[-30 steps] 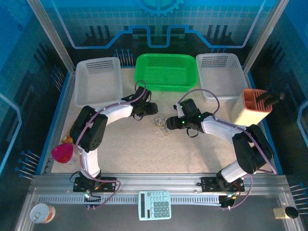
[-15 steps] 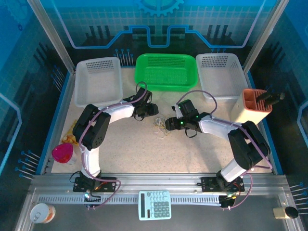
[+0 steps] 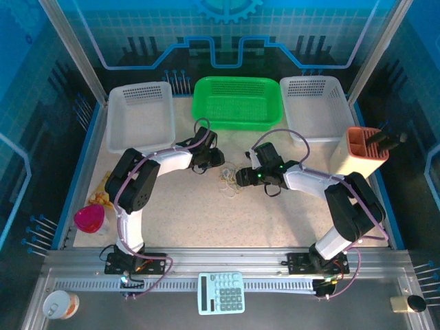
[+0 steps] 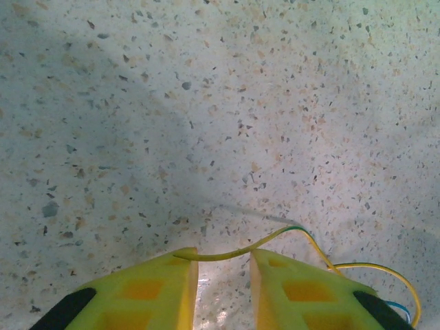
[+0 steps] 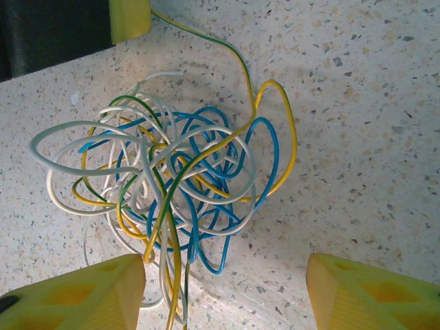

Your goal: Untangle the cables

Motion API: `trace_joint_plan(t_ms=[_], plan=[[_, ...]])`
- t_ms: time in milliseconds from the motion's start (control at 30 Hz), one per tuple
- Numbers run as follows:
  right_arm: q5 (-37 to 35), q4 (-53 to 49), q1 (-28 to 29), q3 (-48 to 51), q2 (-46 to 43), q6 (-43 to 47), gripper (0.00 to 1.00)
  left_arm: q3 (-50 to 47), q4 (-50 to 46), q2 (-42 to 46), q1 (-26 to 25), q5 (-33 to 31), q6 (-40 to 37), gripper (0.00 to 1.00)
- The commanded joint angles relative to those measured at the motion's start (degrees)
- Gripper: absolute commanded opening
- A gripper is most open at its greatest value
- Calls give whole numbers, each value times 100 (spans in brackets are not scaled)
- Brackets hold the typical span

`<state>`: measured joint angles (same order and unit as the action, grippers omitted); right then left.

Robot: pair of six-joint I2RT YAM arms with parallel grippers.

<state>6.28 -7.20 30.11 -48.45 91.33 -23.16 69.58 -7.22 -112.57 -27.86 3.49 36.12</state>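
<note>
The cables (image 5: 172, 199) form one loose knot of thin yellow, white, blue and green loops, near the green basket's (image 3: 234, 126) front. The right gripper's (image 5: 225, 267) jaws are spread wide astride it. The left gripper's (image 4: 221, 258) jaws are narrowly apart, with a yellow strand across their tips.

Speckled table (image 3: 206, 213) — tangled cables (image 3: 229, 180), green basket (image 3: 237, 103), pink cup (image 3: 89, 218)

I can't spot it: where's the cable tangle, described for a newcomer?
Find the green basket at the table's far edge. Just in front, between both arms' jaws, lies the tangle: thin blue, white and yellow loops, unlike the thick purple arm cables.
</note>
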Motion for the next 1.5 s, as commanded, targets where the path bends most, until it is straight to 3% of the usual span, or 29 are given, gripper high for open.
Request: trace_joint_plan(t_ms=[0,167,300,1033,1067,1133,1200,1467], plan=[[22,57,96,28,52,-55,64,-92,87,-54,28,58,36,26],[20,53,93,28,41,-55,64,-111,140,-54,30,-1,13,17],[24,38,92,28,26,-43,64,-111,184,-46,37,-14,-32,0],[-76,-642,-51,-679,-832,282,67,44,-453,1457,26,-100,-780,0],[-39,-630,-56,-701,-824,278,67,55,-495,1384,28,-111,-775,2],[72,-584,-53,-707,-746,233,67,4,-502,1197,34,-101,-693,23],[160,-509,-46,-682,-595,168,67,-85,-412,978,62,-57,-552,37],[188,-90,-30,-517,9,13,65,-193,-122,427,219,73,-263,50]])
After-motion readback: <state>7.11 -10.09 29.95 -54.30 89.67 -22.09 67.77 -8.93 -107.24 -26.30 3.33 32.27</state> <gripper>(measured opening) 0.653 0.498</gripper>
